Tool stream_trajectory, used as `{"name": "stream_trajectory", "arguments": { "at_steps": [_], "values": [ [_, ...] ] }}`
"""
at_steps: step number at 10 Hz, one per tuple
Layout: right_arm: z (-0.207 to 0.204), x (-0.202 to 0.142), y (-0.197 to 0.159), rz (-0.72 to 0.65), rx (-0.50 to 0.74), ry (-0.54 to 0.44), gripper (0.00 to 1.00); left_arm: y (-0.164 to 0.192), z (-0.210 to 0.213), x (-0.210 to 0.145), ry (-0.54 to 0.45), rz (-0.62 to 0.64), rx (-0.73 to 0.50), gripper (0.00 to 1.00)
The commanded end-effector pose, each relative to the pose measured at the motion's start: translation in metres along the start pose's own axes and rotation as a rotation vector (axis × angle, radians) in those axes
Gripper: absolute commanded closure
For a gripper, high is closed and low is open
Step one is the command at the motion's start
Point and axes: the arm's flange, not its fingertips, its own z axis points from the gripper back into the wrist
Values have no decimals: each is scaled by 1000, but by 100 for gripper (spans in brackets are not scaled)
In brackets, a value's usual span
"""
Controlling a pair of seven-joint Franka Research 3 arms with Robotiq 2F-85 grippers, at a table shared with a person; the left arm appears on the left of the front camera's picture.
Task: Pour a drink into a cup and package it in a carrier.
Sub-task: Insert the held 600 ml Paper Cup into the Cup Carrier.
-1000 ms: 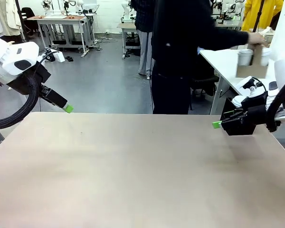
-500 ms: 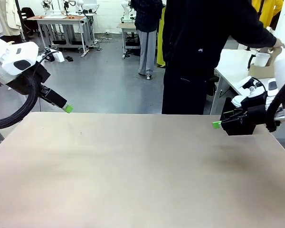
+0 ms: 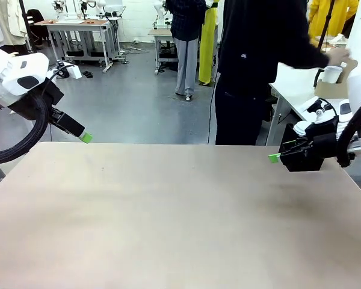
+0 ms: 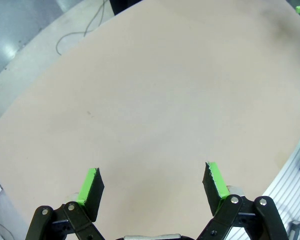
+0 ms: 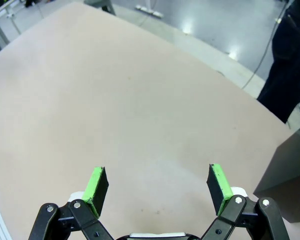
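table [image 3: 168, 217]: beige | pads [image 4: 90, 187]: green (black fingers) | person [image 3: 259, 54]: black clothes

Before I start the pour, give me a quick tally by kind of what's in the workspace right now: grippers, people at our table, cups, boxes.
Grippers: 2, left gripper and right gripper, both open and holding nothing
People: 1, the person at the far side, reaching toward the side table
Cups: 1, a white cup on the side table
Boxes: 2, a brown box beside that cup and a black box by the right gripper
Total: 6
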Motion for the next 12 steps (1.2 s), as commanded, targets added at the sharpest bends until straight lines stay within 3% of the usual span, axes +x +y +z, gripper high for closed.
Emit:
{"name": "stream_trajectory", "arguments": {
  "at_steps": [1, 12],
  "values": [
    [0, 1, 0, 4, 0, 1, 0, 0, 1, 0, 7, 5, 5, 0],
    [0, 1, 0, 4, 0, 1, 0, 0, 1, 0, 7, 5, 5, 0]
  ]
}}
